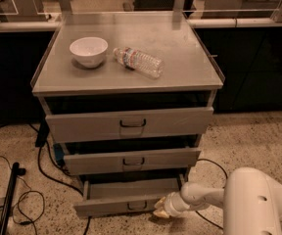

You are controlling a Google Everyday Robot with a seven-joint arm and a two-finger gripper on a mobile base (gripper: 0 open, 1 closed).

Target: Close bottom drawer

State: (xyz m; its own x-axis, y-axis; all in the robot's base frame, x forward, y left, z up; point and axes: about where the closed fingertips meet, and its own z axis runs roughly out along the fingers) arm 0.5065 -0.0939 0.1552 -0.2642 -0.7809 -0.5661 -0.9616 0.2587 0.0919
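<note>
The bottom drawer is the lowest, narrowest grey drawer of the cabinet. It stands partly pulled out, with its shallow tray showing behind the front panel and a small dark handle at the centre. My gripper is at the end of the white arm, low near the floor. It sits against the right end of the drawer's front panel.
Above it are a mid-sized drawer and a tall top drawer. A white bowl and a lying plastic bottle rest on the cabinet top. Black cables and a dark pole lie on the floor to the left.
</note>
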